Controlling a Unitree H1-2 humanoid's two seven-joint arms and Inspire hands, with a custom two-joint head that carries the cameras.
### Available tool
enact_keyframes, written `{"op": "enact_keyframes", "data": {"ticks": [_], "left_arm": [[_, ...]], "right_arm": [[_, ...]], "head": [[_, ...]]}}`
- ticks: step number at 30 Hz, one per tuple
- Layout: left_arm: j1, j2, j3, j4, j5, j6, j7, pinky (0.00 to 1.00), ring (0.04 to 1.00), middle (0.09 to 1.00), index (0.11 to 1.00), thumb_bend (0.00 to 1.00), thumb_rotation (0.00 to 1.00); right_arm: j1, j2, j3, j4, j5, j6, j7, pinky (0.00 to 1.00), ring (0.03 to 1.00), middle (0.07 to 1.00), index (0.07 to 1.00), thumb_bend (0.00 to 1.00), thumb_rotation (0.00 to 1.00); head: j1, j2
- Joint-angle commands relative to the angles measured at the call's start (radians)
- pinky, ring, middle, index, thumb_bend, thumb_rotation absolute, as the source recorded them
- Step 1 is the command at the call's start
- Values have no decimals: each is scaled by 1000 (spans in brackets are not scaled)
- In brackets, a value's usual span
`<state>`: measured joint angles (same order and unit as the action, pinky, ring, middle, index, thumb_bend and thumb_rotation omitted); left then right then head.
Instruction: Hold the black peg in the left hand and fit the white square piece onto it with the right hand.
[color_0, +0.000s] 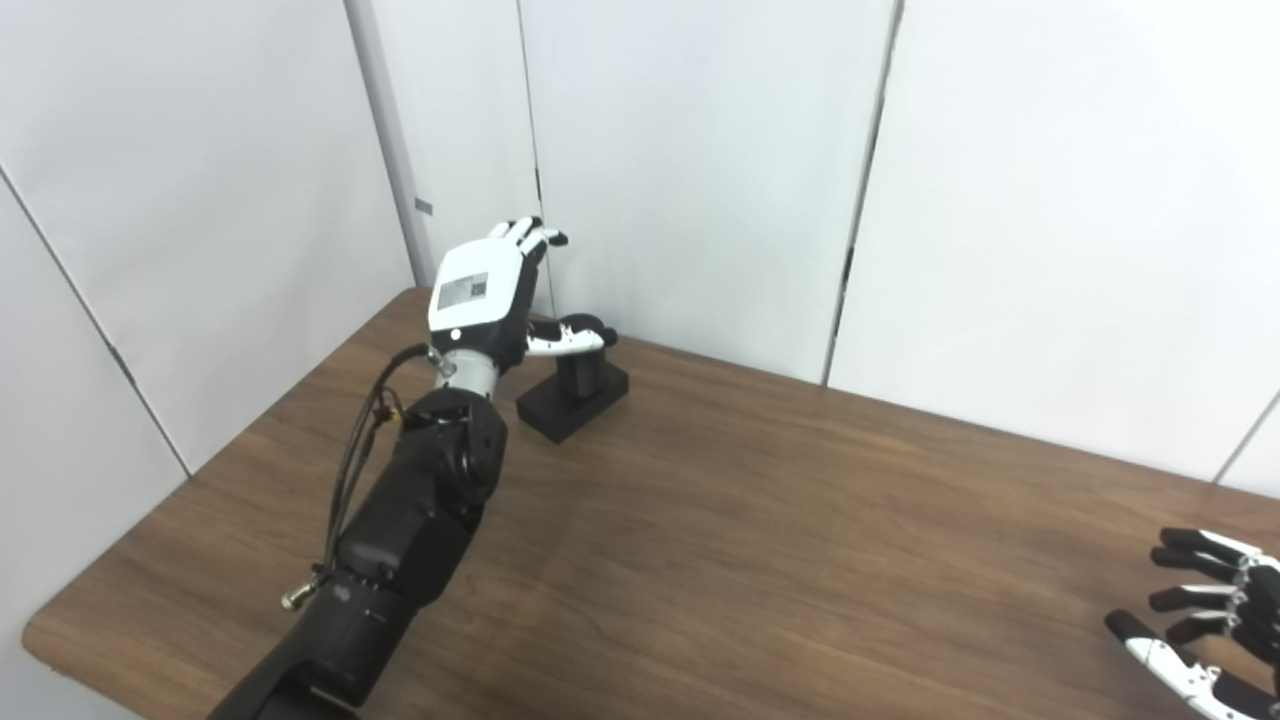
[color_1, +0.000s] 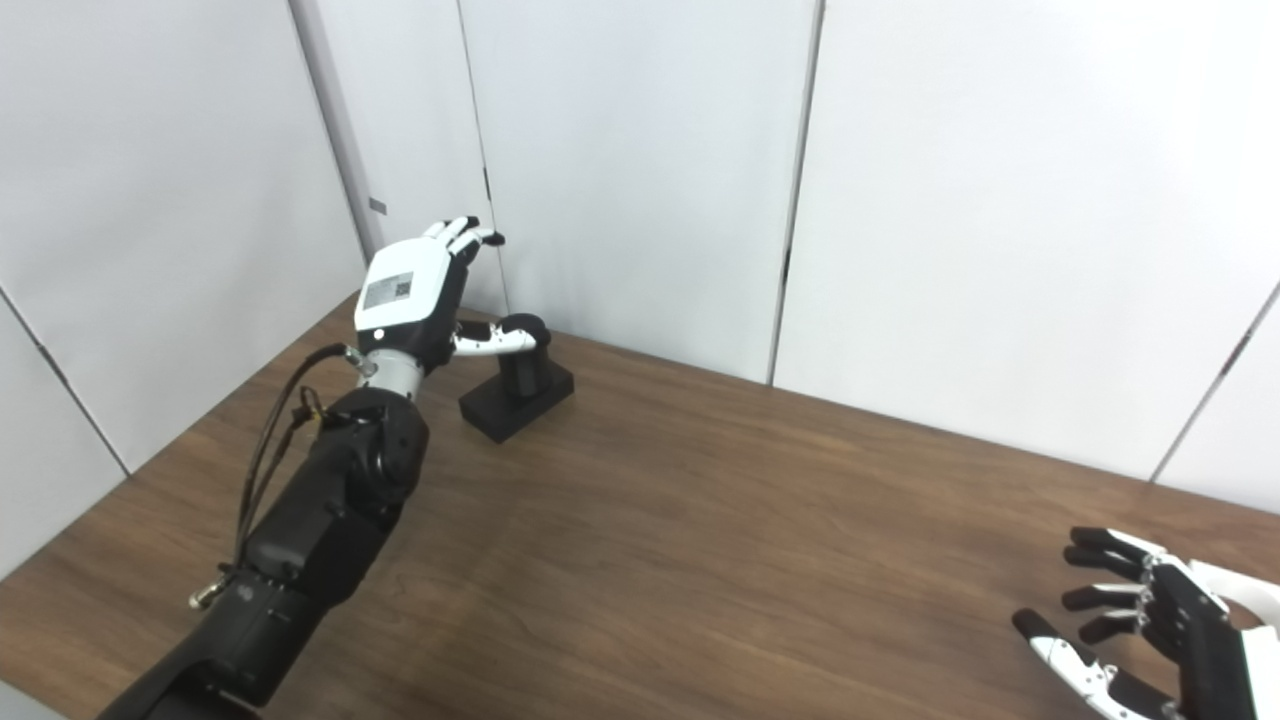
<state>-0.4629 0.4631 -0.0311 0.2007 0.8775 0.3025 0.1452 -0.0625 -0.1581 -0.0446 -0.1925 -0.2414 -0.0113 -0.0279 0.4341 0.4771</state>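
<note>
The black peg (color_0: 574, 385) stands upright on its square black base at the far left of the wooden table (color_0: 760, 520). My left hand (color_0: 492, 290) is open just left of the peg, fingers spread upward and thumb (color_0: 560, 343) reaching over the peg's top; whether it touches is unclear. It also shows in the right eye view (color_1: 425, 290). My right hand (color_1: 1150, 620) is open and empty at the table's near right, fingers apart. Part of the white square piece is in view just beyond my right hand, at the right edge of the right eye view.
White wall panels (color_0: 700, 150) stand close behind the table's far edge and along its left side. The table's rounded near-left corner (color_0: 40, 635) shows at the bottom left.
</note>
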Motion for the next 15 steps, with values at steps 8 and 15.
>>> {"op": "enact_keyframes", "data": {"ticks": [8, 15], "left_arm": [[-84, 50, -44, 47, 46, 122, -21, 836, 993, 987, 816, 1000, 647], [-102, 66, -77, 89, 40, 163, -79, 835, 999, 1000, 820, 1000, 765]], "right_arm": [[-28, -9, -4, -20, 5, -40, -7, 371, 520, 653, 663, 514, 68], [-24, -6, -3, -31, 4, -27, -6, 372, 524, 657, 664, 511, 65]], "head": [[-5, 5], [-8, 9]]}}
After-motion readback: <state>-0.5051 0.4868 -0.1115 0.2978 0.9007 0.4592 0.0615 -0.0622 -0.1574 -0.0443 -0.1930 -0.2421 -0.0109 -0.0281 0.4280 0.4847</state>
